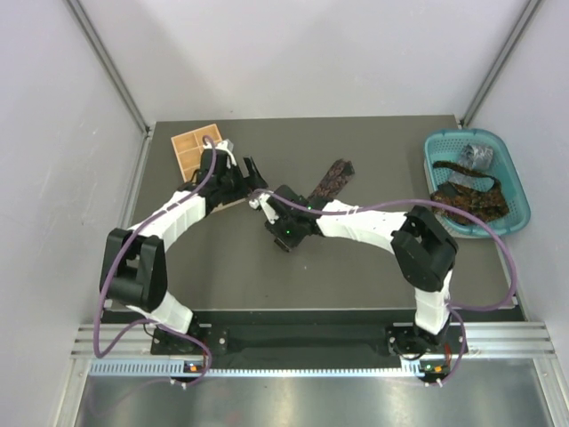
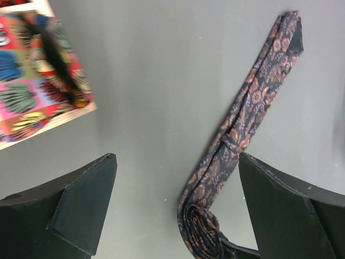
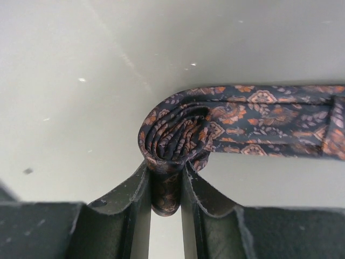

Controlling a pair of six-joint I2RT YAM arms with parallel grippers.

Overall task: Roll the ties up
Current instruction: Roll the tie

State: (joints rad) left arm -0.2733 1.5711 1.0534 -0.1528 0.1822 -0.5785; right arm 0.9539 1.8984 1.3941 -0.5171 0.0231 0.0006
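the dark grey desk [image 1: 356, 276] sits between pale walls [image 1: 293, 53]. near its middle the right gripper [image 3: 166, 178] pinches the coiled end of the paisley tie [image 3: 253, 116], the rest lying flat toward the far edge. the left gripper [image 2: 177, 162] hangs wide open over it.

A: Setting?
B: Lab robot cell. White panel walls [image 1: 53, 107], dark grey table [image 1: 356, 276], aluminium rail [image 1: 293, 358] at near edge.
A: Evidence?
B: Left arm [image 1: 173, 218] and right arm [image 1: 364, 222] bolted side by side on it.
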